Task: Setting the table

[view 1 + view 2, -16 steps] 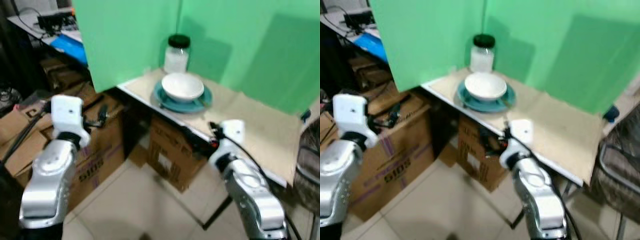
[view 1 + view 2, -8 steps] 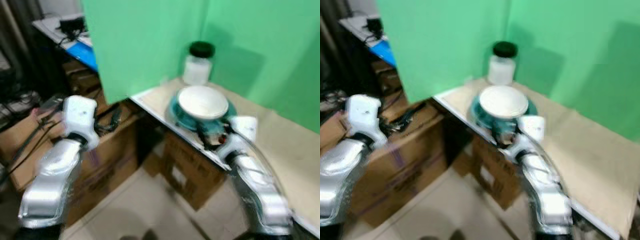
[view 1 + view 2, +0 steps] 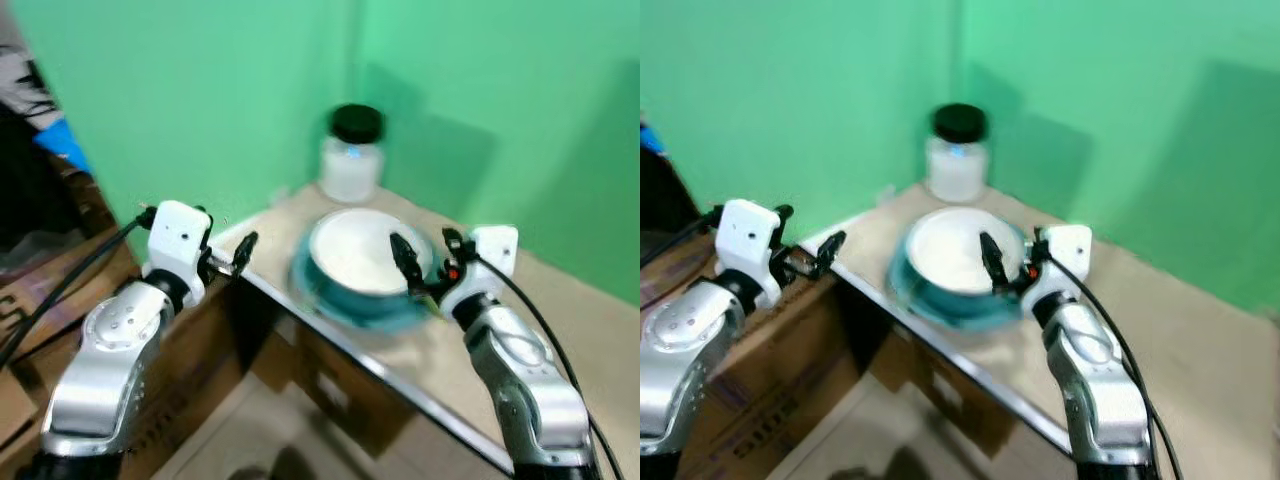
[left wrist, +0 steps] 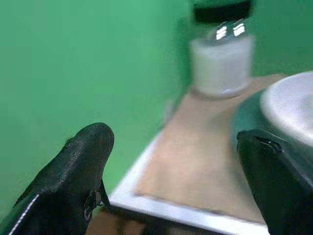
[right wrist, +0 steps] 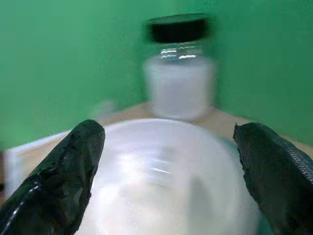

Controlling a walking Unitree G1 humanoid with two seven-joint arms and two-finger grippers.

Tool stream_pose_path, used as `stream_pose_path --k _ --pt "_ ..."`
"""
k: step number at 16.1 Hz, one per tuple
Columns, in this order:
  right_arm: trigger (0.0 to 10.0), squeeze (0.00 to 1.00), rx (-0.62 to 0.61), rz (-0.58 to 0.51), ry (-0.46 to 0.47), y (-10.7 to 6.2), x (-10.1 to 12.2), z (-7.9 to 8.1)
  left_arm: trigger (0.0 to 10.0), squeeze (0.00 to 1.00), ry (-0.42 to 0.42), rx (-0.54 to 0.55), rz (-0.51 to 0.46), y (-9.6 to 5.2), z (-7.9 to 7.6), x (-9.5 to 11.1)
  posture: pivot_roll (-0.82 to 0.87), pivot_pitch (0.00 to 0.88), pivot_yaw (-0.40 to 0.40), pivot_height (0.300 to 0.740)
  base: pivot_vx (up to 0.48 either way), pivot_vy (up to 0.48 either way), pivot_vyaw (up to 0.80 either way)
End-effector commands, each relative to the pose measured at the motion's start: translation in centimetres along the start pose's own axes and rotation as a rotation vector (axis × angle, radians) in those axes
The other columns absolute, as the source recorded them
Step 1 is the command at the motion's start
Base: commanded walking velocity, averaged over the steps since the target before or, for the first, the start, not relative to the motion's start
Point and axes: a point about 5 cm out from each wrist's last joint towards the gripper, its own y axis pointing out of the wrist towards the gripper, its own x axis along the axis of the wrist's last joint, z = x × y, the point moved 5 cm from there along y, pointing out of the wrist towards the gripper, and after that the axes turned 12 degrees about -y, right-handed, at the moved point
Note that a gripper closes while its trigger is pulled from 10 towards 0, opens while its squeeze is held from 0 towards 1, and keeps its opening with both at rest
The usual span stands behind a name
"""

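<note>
White bowl [image 3: 362,258] upright on teal plate [image 3: 330,303]

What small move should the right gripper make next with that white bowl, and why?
Probably ease the right gripper a little further forward and down, then close. Its fingers are open either side of the white bowl without gripping it, and the bowl sits in the teal plate before the jar.

A bowl [image 3: 362,262] sits on a plate [image 3: 330,302] on the table [image 3: 455,360], with a jar [image 3: 351,155] behind it.
</note>
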Motion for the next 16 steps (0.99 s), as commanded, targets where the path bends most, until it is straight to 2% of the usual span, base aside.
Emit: stream_pose_path --k 1,2,3,4,6,11,13,14,15,16 --pt "10.0 0.00 -0.010 -0.019 -0.018 -0.1 0.9 -0.8 10.0 0.00 0.007 -0.056 -0.011 0.1 -1.0 0.4 0.09 0.000 -0.035 0.740 0.000 0.000 0.00" --pt "10.0 0.00 -0.020 -0.031 0.008 -0.1 1.3 -1.6 10.0 0.00 0.012 -0.110 -0.012 0.0 -1.7 0.5 0.08 0.000 -0.037 0.740 0.000 0.000 0.00" --pt "10.0 0.27 -0.026 -0.041 0.028 -0.2 1.7 -2.2 10.0 0.00 0.011 -0.163 -0.021 -0.1 -2.4 0.8 0.08 0.000 -0.037 0.740 0.000 0.000 0.00" --pt "10.0 1.00 0.008 -0.059 0.004 -0.4 2.2 -2.4 10.0 0.00 0.011 -0.204 -0.016 -0.2 -3.0 0.7 0.08 0.000 -0.037 0.740 0.000 0.000 0.00" --pt "10.0 1.00 0.156 -0.070 -0.096 -1.0 3.3 -2.0 10.0 0.00 0.030 -0.273 0.006 -0.3 -3.6 0.5 0.06 0.000 -0.030 0.740 0.000 0.000 0.00" --pt "10.0 1.00 0.512 0.060 -0.368 -2.4 2.9 -0.4 10.0 0.00 0.110 -0.402 0.080 -0.5 -3.8 0.0 0.05 0.000 -0.029 0.740 0.000 0.000 0.00" --pt "10.0 1.00 0.567 0.100 -0.445 -2.4 2.6 0.2 10.0 0.00 0.140 -0.459 0.123 -1.3 -4.1 -0.4 0.06 0.000 -0.040 0.740 0.000 0.000 0.00" --pt "10.0 1.00 0.569 0.125 -0.484 -1.8 2.3 0.6 10.0 0.00 0.149 -0.494 0.140 -1.9 -4.3 -0.6 0.06 0.000 -0.044 0.740 0.000 0.000 0.00" --pt "10.0 0.59 0.615 0.141 -0.518 -1.7 1.9 1.6 10.0 0.00 0.151 -0.535 0.148 -2.4 -4.8 -0.4 0.06 0.000 -0.044 0.740 0.000 0.000 0.00" --pt "10.0 0.00 0.659 0.149 -0.544 -1.8 1.5 2.4 10.0 0.00 0.148 -0.564 0.150 -2.8 -5.1 -0.3 0.07 0.000 -0.053 0.740 0.000 0.000 0.00"
